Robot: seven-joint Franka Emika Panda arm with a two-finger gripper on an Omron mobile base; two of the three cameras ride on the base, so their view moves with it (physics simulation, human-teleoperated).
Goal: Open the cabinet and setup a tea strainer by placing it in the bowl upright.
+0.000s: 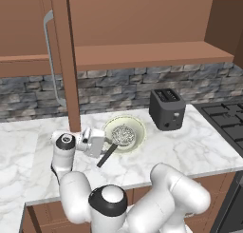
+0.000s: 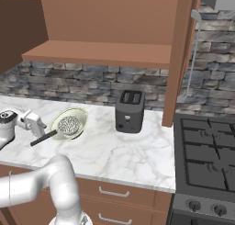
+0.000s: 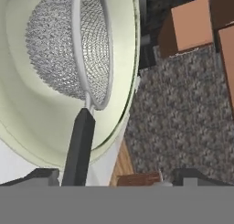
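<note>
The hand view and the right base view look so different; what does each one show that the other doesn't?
The hand view alone shows, close up, the fine weave of the round silver wire-mesh tea strainer and the open gripper tips. The right base view alone shows the black toaster, the dark stove, the marble counter and the open brown wooden cabinet. Both show the strainer lying in the pale cream-green bowl, its dark handle reaching over the rim.

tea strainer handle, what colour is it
Dark, near black, on the tea strainer, whose mesh basket is silver; the handle shows best in the hand view.
</note>
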